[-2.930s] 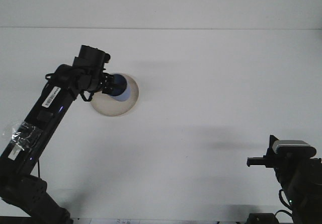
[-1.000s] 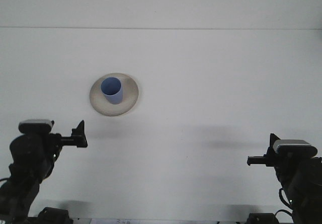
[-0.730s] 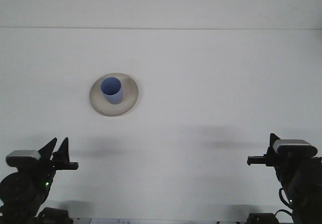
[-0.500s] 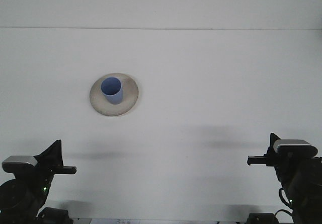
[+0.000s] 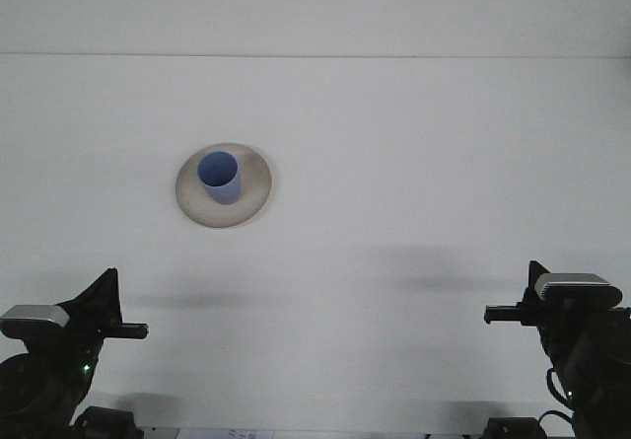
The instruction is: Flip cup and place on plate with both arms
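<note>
— Where's the cup?

— The cup (image 5: pixel 219 177) stands upright on the plate (image 5: pixel 255 190), mouth up, blue, a bit left of the plate's middle. Nothing of mine touches it.

— And the plate?

— On the white table (image 5: pixel 414 163), left of centre, toward the far half. Cream coloured, round, flat on the surface.

— Your left gripper?

— My left gripper (image 5: pixel 110 313) sits low at the bottom left corner, well apart from the plate and nearer the camera. It holds nothing. I see dark pointed fingers (image 5: pixel 102 291) and a thin bar sticking out to the right, but from this angle I cannot tell whether it is spread or closed.

— Right one?

— My right gripper (image 5: pixel 508 311) is at the bottom right corner, pointing forward, also low and far from the cup. Nothing in it. Same problem — it is seen side-on, so I cannot tell the gap between its tips. A grey camera block (image 5: pixel 577 288) sits on top of that wrist.

— Anything else on the table?

— Just soft shadows in front of each arm. The back wall (image 5: pixel 315 10) is plain white, meeting the table along a straight line.
</note>
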{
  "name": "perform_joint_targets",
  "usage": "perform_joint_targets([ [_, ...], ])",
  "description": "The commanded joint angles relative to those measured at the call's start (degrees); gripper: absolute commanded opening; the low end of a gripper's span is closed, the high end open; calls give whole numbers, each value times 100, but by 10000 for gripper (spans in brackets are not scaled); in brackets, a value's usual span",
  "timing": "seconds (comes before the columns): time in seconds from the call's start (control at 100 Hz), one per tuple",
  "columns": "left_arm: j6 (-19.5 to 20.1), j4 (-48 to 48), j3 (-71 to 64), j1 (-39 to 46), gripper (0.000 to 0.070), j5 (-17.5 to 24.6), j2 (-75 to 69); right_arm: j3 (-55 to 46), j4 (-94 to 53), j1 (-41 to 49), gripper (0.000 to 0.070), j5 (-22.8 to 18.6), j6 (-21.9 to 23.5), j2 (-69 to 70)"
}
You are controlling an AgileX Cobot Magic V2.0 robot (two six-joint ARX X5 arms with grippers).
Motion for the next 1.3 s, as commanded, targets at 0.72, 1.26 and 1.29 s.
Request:
perform_joint_targets([
  [0.72, 658, 2138, -1768, 201, 17, 170, -669, 39, 59, 4, 0, 0, -24, 4],
  [1.26, 678, 2721, -3056, 240, 17, 192, -1250, 42, 63, 4, 0, 0, -24, 2],
  [1.29, 662, 2922, -3165, 238, 17, 195, -1250, 42, 63, 7, 0, 0, -24, 2],
])
